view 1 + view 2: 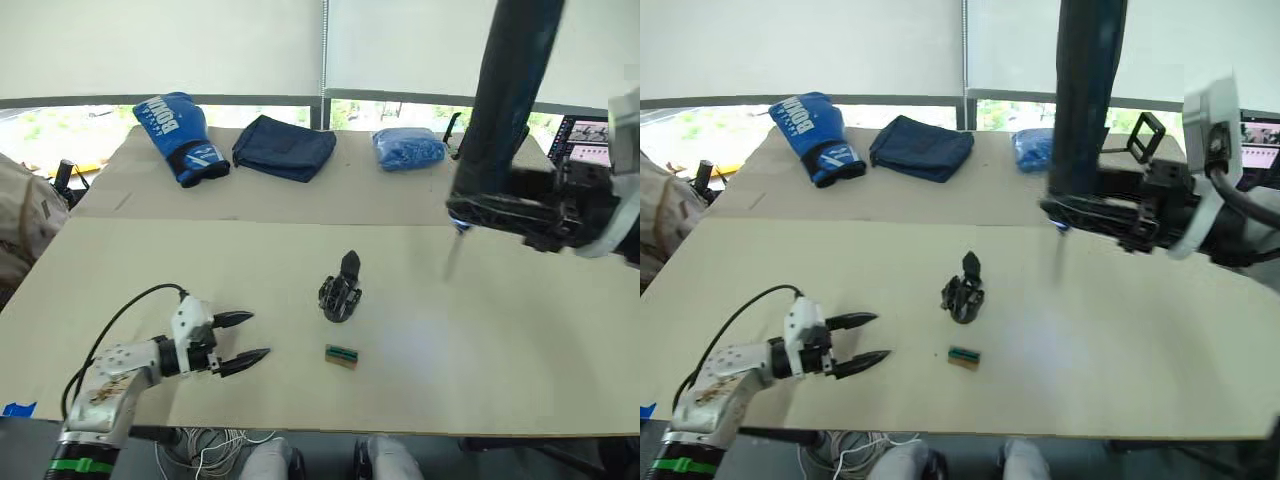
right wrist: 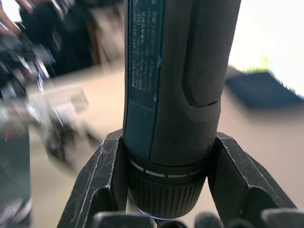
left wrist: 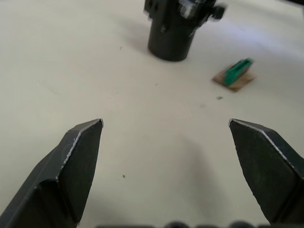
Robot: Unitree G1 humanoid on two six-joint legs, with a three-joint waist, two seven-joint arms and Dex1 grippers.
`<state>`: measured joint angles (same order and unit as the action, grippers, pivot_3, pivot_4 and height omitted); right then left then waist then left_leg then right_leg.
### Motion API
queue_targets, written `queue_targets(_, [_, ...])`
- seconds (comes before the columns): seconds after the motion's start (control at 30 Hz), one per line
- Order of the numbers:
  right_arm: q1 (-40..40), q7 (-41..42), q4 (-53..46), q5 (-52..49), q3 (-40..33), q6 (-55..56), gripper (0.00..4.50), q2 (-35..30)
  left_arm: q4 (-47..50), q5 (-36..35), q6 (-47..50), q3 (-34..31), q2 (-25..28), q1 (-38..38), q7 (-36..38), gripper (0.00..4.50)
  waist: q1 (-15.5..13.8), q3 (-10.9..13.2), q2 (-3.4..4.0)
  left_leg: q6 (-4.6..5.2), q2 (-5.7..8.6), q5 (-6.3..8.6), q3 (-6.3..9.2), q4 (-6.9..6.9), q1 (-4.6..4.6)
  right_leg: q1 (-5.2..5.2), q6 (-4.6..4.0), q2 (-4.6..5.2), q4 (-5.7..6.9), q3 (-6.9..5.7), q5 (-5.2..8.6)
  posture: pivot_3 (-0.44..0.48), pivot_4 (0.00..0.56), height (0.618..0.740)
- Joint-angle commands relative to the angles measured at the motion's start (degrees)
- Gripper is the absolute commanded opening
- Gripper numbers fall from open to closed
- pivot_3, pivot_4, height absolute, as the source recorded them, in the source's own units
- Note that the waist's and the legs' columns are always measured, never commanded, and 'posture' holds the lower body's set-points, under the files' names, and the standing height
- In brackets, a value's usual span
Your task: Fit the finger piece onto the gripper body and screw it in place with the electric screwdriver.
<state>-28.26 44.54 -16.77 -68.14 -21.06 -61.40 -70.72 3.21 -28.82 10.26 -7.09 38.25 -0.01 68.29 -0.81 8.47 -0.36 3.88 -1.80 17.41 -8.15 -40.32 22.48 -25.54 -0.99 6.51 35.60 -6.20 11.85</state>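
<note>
The screwdriver (image 1: 1087, 100) stands upright in the air, clamped near its chuck between the 2 fingers of the right gripper (image 2: 166, 190), bit pointing down over the table (image 1: 500, 340).

The bit tip hangs above the tabletop, right of the gripper body (image 1: 341, 291) and apart from it. The body stands upright near the table's middle, round base down, 1 pointed black finger sticking up. Just in front of it, not touching, lies a small green-and-brown block (image 1: 341, 355). The left gripper (image 1: 242, 338) rests low over the table to the body's left, its 2 fingers spread wide with nothing between them, tips aimed toward the body and block. At the far edge lie a blue boxing glove (image 1: 178, 135), a folded dark cloth (image 1: 284, 146) and a blue bundle (image 1: 408, 148).
</note>
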Motion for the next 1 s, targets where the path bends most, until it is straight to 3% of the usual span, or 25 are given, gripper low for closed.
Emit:
queue_targets(0.03, [0.01, 2.51, 4.82, 5.07, 1.7, -5.19, 1.97, -8.58, 5.2, -5.73, -0.21, -4.08, 2.91, -0.17, 5.31, 4.48, 0.08, 0.09, 0.16, 0.0, 0.0, 0.0, -0.03, -0.06, 0.14, -0.11, 0.04, 0.0, 0.02, 0.03, -0.02, 0.0, 0.15, 0.74])
queue_targets(0.1, [-1.17, 4.56, 9.62, 7.03, 5.1, -6.72, 1.97, -9.89, 6.72, -7.64, -0.2, -6.14, 4.51, -0.67, 6.77, 4.48, 0.25, 0.09, 0.16, -0.01, 0.03, -0.02, -0.12, -0.07, 0.45, -0.49, 0.13, -0.02, 0.01, 0.12, -0.07, 0.0, 0.15, 0.74])
queue_targets(0.27, [3.42, 14.16, 14.7, 27.51, 27.59, -2.49, 1.97, -18.13, 5.56, -8.51, 1.77, -8.68, 7.96, -1.52, 7.25, 4.48, 0.57, 0.16, 0.25, -0.06, -0.01, -0.05, -0.24, -0.06, 0.47, -0.59, 0.27, -0.19, 0.12, 0.15, -0.03, 0.0, 0.15, 0.74])
queue_targets(0.5, [-5.07, 21.11, 30.71, 47.99, 42.5, 7.08, 1.97, -9.27, 9.46, -9.87, 5.71, -8.56, 7.06, 2.58, 4.9, 4.48, 1.64, 0.36, 0.53, -0.04, 0.1, -0.08, -0.64, -0.13, 0.42, -0.67, 0.75, -0.36, 0.23, 0.18, 0.11, 0.0, 0.15, 0.74])
queue_targets(0.73, [-13.44, 27.28, 41.52, 57.76, 46.49, 9.78, 1.97, -1.84, 10.13, -9.06, 4.47, -9.19, 7.29, 3.32, 3.74, 4.48, 1.66, 0.37, 0.56, -0.26, -0.02, -0.2, -0.83, -0.13, 0.23, -0.65, 0.76, -0.48, 0.38, 0.29, 0.12, 0.0, 0.15, 0.74])
queue_targets(0.8, [-14.63, 28.32, 43.78, 59.58, 46.67, 10.18, 2.97, -0.35, 9.85, -8.58, 3.64, -9.4, 7.23, 3.01, 3.4, 4.5, 1.63, 0.37, 0.56, -0.28, -0.04, -0.21, -0.84, -0.13, 0.22, -0.66, 0.69, -0.48, 0.43, 0.31, 0.08, 0.0, 0.15, 0.74])
queue_targets(0.87, [-15.29, 28.81, 45.35, 61.1, 46.48, 10.63, 3.5, 0.63, 9.69, -8.28, 3.13, -9.47, 7.24, 2.84, 3.24, 4.5, 1.54, 0.36, 0.57, -0.27, -0.04, -0.21, -0.86, -0.13, 0.2, -0.66, 0.43, -0.48, 0.44, 0.31, -0.07, 0.0, 0.15, 0.74])
queue_targets(0.93, [-15.78, 29.49, 46.32, 62.2, 46.17, 11.07, 4.29, 1.03, 9.69, -8.4, 3.38, -9.49, 7.33, 2.75, 3.21, 4.5, 1.42, 0.36, 0.56, -0.27, -0.03, -0.21, -0.86, -0.14, 0.2, -0.64, 0.39, -0.55, 0.42, 0.28, -0.09, 0.0, 0.15, 0.74])
queue_targets(1.0, [-16.16, 30.05, 47.0, 62.71, 44.99, 11.46, 4.46, 0.81, 9.65, -8.74, 3.73, -9.56, 7.41, 2.49, 3.19, 4.5, 1.42, 0.36, 0.56, -0.26, -0.03, -0.21, -0.89, -0.19, 0.21, -0.62, 0.39, -0.56, 0.42, 0.29, -0.09, 0.0, 0.15, 0.74])
